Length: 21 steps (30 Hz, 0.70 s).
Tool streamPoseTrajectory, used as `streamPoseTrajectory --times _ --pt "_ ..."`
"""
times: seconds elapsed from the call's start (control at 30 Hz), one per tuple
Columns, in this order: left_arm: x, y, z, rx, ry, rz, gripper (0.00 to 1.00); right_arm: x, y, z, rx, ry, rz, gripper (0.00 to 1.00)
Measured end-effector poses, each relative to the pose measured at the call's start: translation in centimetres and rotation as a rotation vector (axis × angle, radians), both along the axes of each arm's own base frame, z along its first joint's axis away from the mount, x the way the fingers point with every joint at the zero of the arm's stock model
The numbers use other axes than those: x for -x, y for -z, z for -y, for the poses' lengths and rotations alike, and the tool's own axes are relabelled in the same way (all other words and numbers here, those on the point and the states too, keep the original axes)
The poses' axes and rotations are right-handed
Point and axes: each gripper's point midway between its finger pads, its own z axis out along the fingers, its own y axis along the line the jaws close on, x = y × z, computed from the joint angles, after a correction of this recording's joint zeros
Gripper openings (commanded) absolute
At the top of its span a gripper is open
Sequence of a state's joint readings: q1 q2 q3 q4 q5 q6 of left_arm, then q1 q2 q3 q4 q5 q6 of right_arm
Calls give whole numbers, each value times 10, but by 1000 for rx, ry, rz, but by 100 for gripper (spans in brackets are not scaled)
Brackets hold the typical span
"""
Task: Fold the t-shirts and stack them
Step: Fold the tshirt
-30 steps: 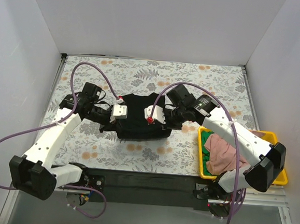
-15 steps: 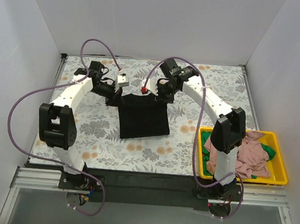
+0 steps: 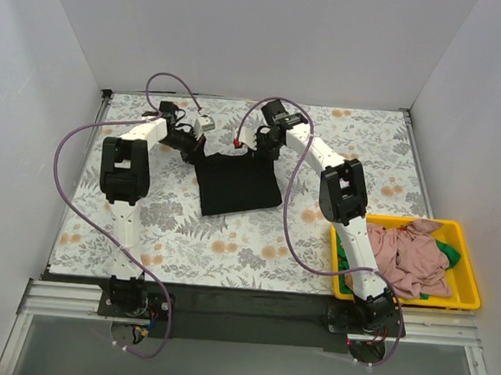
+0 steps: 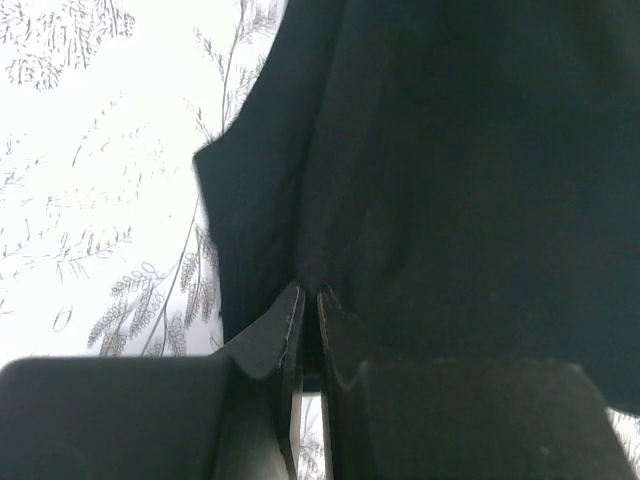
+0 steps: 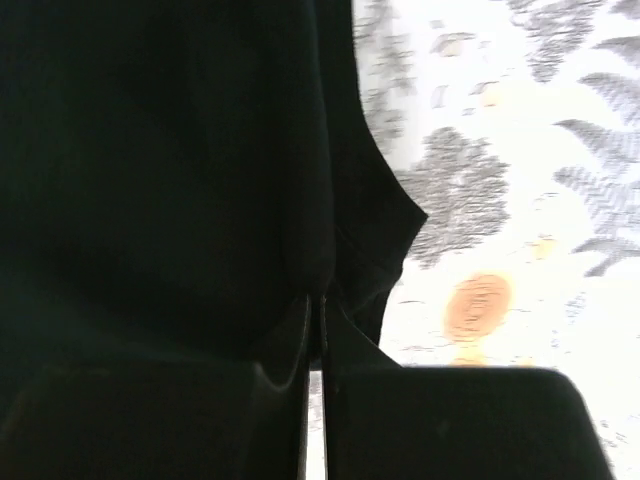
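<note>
Evidently the left gripper (image 3: 198,146) and right gripper (image 3: 247,150) clamp the black t-shirt (image 3: 237,186) along its twelve-o'clock edge, stretching it flat for folding.

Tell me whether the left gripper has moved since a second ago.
Yes. The left gripper, shut on the black t-shirt, has travelled from mid-table toward the far edge of the floral tablecloth.

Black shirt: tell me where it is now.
Top view: black shirt lies centred on the tablecloth, far corners pinched by the left gripper and right gripper.
</note>
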State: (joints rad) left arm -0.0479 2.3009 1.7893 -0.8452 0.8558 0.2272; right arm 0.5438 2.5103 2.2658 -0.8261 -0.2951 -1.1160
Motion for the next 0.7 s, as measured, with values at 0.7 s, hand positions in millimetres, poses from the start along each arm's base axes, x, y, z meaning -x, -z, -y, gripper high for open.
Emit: streamPoseTrajectory --times 0.7 --pt "146 -9 25 -4 187 -55 14 163 2 37 50 20 -270 8"
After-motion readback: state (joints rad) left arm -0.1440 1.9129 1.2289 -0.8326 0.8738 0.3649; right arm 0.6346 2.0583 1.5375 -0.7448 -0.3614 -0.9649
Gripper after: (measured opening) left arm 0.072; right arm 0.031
